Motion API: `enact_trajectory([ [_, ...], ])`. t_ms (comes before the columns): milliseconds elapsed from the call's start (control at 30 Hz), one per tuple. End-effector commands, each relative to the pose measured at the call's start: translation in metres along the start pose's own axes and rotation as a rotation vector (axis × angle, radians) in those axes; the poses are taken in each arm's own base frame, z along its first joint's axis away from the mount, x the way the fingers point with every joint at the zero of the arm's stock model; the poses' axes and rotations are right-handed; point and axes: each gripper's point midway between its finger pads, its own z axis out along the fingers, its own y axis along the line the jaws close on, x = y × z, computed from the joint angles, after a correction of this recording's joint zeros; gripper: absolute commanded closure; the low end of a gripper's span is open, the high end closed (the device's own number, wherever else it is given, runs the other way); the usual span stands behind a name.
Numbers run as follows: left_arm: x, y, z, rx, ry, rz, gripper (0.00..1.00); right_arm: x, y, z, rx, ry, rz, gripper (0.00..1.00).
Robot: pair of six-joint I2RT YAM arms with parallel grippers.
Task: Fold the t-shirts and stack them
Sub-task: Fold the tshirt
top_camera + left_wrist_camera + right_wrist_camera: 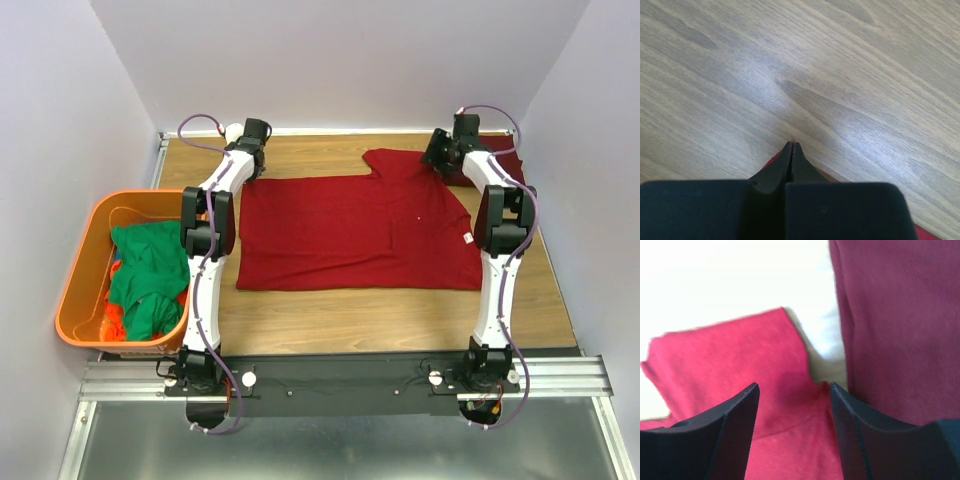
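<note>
A bright red t-shirt (360, 230) lies spread flat across the middle of the table. My left gripper (252, 168) is at its far left corner. In the left wrist view the left gripper (792, 145) is shut, with a sliver of red cloth (771, 162) at its tips. My right gripper (440, 155) is at the shirt's far right sleeve. Its jaws (794, 387) stand open astride the red cloth (730, 360). A dark maroon t-shirt (505, 165) lies just right of it, and shows again (900, 320) beside the right finger. Green t-shirts (150, 275) sit in the tub.
An orange plastic tub (80, 270) stands at the table's left edge, beside the left arm. White walls close off the back and both sides. Bare wooden tabletop (790, 65) lies beyond the left gripper, and a strip of wood (400, 310) runs in front of the red shirt.
</note>
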Motion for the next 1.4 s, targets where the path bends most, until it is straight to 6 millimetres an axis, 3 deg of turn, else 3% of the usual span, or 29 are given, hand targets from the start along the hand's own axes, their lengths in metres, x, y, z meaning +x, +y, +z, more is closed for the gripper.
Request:
enact_trajectory([
  [0,0.000,0.003,-0.006,0.019,0.021,0.009,1.00,-0.009,0.000,0.009,0.033,-0.030,-0.023,0.37],
  [200,-0.001,0.001,-0.006,0.027,0.020,0.011,1.00,0.001,-0.004,0.024,0.045,-0.013,-0.016,0.44],
  [467,-0.003,0.001,-0.008,0.031,0.018,0.009,1.00,0.009,-0.015,0.023,0.091,-0.002,-0.011,0.53],
  [667,-0.005,0.000,-0.011,0.039,0.013,0.005,1.00,0.006,-0.012,0.021,0.088,-0.008,-0.004,0.70],
  [700,-0.007,0.000,-0.012,0.041,0.008,0.004,1.00,0.003,-0.012,0.020,0.087,-0.014,-0.002,0.78],
  [867,-0.013,0.000,-0.018,0.051,-0.009,0.000,1.00,-0.009,-0.006,0.013,0.077,-0.040,0.001,0.97],
  [1133,-0.032,-0.001,-0.043,0.101,-0.065,-0.029,1.00,-0.041,0.007,-0.024,0.071,-0.112,-0.010,0.99],
  [1367,-0.046,0.002,-0.058,0.109,-0.102,-0.054,1.00,-0.051,0.003,-0.054,0.123,-0.151,-0.026,0.99],
])
